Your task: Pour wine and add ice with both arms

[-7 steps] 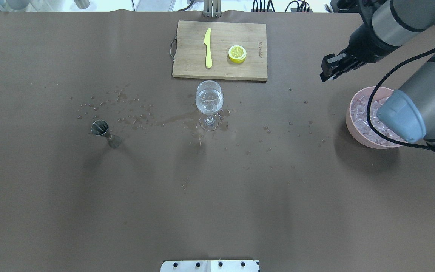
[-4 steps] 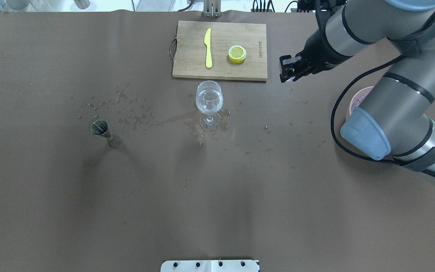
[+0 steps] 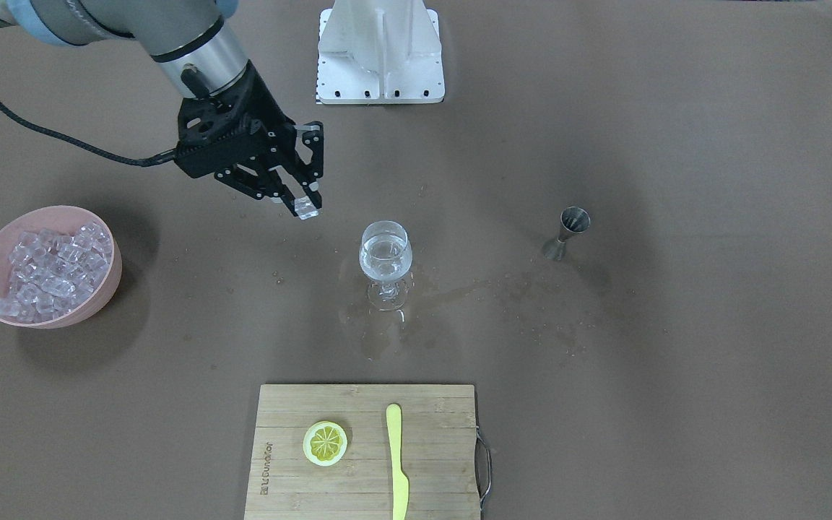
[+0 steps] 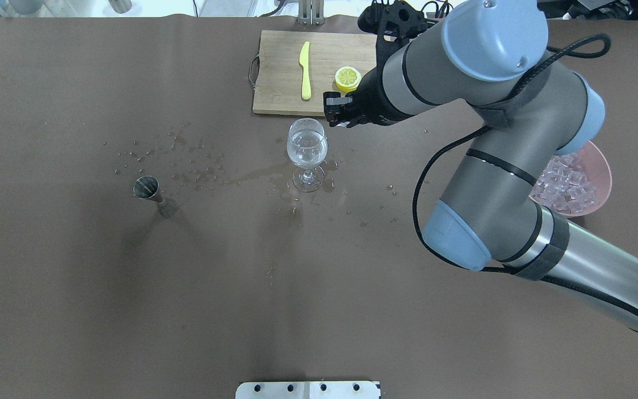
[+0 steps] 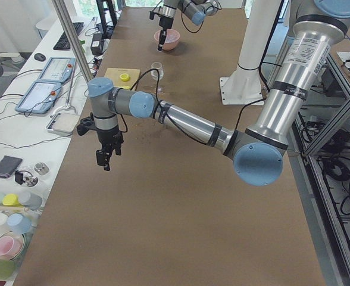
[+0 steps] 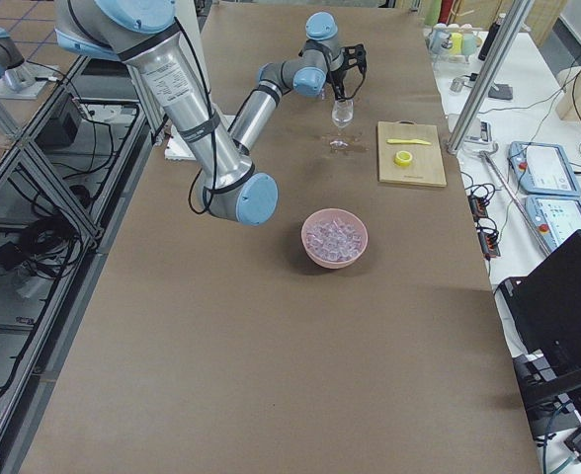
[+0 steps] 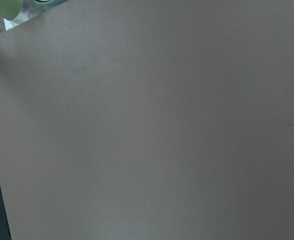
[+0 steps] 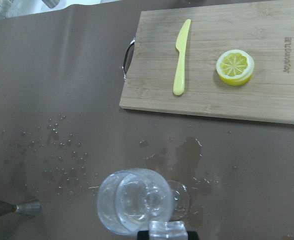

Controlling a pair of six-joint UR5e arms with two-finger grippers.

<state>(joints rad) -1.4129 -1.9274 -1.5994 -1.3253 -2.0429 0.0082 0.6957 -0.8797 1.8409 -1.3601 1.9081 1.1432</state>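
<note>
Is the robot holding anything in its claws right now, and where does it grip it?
The right claw pinches one ice cube by its opposite sides, at the very tip of the claw. The left claw holds nothing.

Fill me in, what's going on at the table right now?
The right gripper holds one ice cube, raised beside the wine glass, apparently not yet over its rim. The glass already has clear wine in it, with spills around its foot. The pink bowl of ice sits off to the side. The left arm hangs well away from all of it.
</note>
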